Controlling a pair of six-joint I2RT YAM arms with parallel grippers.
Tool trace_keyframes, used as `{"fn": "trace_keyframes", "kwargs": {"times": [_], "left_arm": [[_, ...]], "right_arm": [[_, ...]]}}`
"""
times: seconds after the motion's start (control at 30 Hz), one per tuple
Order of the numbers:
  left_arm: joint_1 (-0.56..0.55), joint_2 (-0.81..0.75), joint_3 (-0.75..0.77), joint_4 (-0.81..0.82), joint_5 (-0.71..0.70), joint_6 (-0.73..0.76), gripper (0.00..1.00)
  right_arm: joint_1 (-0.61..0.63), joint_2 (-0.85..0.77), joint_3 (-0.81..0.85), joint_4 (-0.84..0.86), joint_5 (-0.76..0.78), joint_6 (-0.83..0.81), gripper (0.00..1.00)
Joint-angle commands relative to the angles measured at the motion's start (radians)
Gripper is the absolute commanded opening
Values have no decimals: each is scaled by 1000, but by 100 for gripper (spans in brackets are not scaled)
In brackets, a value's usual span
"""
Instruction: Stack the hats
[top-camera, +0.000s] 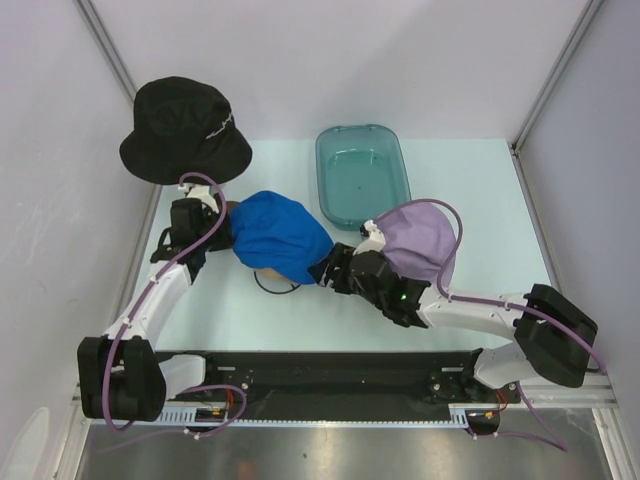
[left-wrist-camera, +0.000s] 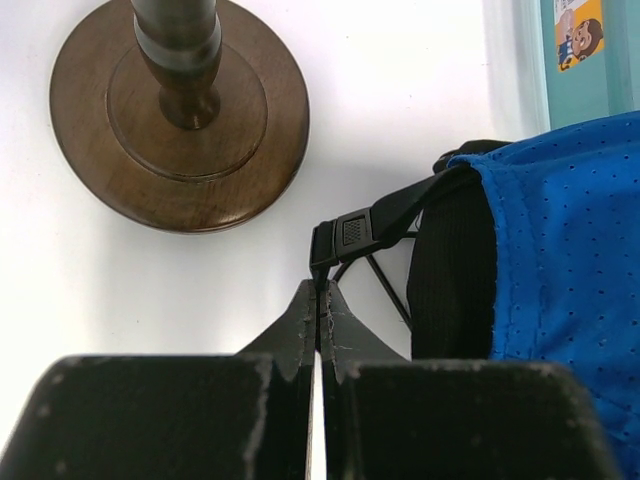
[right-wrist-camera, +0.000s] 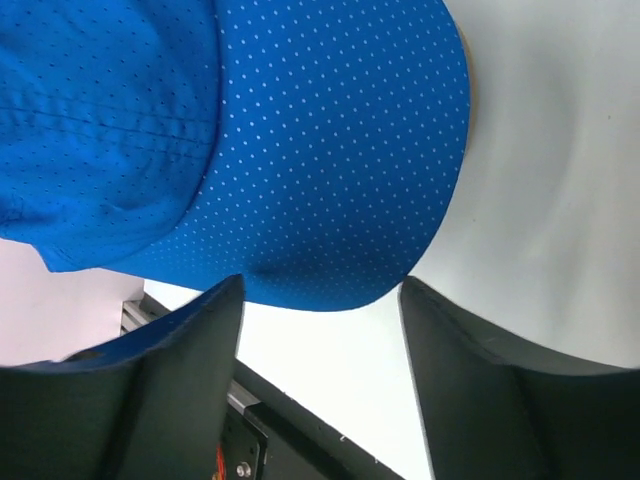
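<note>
A blue cap (top-camera: 280, 235) sits mid-table between my two grippers, with a tan edge (top-camera: 268, 273) showing under it. My left gripper (top-camera: 220, 238) (left-wrist-camera: 320, 285) is shut at the cap's back, its tips pinching the end of the black buckle strap (left-wrist-camera: 350, 232). At the blue brim (right-wrist-camera: 330, 200), my right gripper (top-camera: 327, 268) (right-wrist-camera: 322, 285) is open, its fingers on either side of the brim's edge. A black bucket hat (top-camera: 180, 130) with white lettering sits raised at the back left. A lavender hat (top-camera: 425, 235) lies partly under my right arm.
A teal tray (top-camera: 330, 150) stands at the back centre, holding nothing I can see. A round wooden stand base (left-wrist-camera: 180, 110) with a dark post sits just beyond my left gripper. White walls close in both sides, and the black rail runs along the near edge.
</note>
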Motion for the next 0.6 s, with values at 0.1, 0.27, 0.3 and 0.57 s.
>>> {"fn": "trace_keyframes", "kwargs": {"times": [0.1, 0.27, 0.3, 0.57], "left_arm": [[10, -16, 12, 36, 20, -8, 0], [10, -14, 9, 34, 20, -7, 0], [10, -11, 8, 34, 22, -7, 0], [10, -6, 15, 36, 20, -4, 0]], "right_arm": [[44, 19, 50, 26, 84, -10, 58], [64, 21, 59, 28, 128, -44, 51], [64, 22, 59, 23, 128, -42, 50], [69, 61, 105, -46, 150, -60, 40]]}}
